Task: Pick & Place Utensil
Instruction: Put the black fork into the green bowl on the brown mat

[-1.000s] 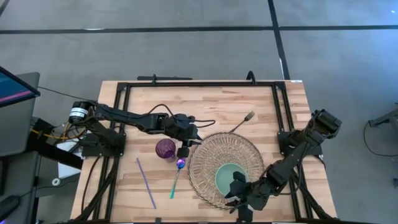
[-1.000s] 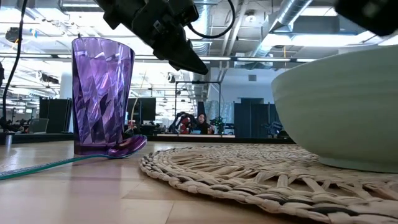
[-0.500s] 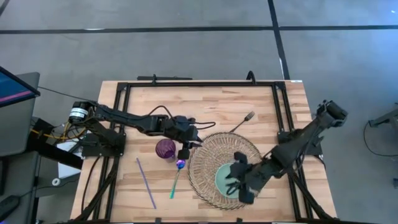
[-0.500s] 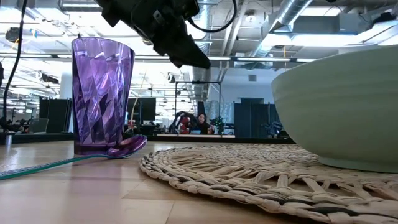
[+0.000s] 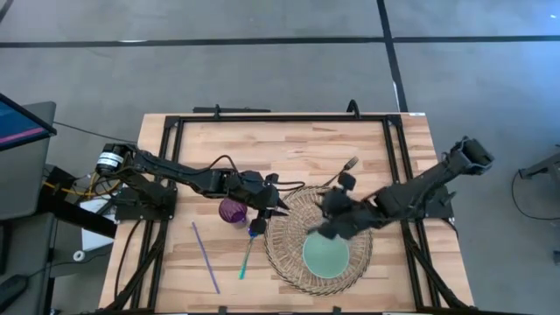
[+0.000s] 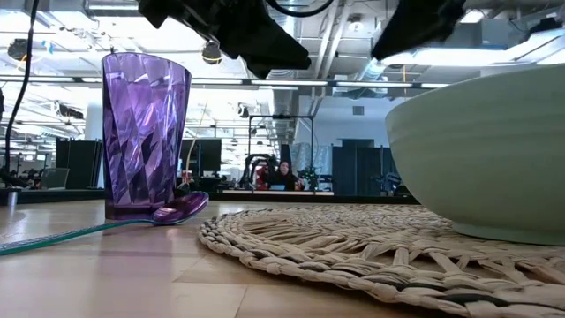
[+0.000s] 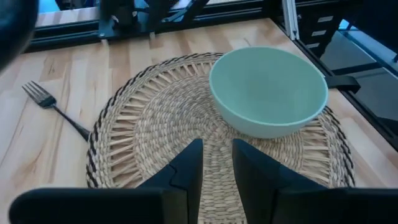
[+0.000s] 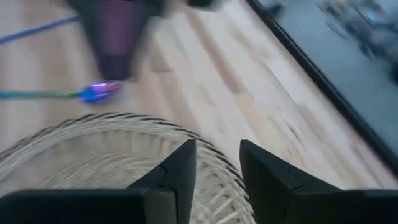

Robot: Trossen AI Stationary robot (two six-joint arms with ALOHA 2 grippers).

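The utensil in play looks to be the fork, lying flat on the light wooden table just beside the round woven straw placemat that carries the pale green bowl. The left gripper hovers over the mat's edge near the cup, jaws parted and holding nothing, while the right gripper, jaws likewise released, hangs over the mat. This reads as the approach step: next, the right gripper must drop onto the fork and close on its thin handle
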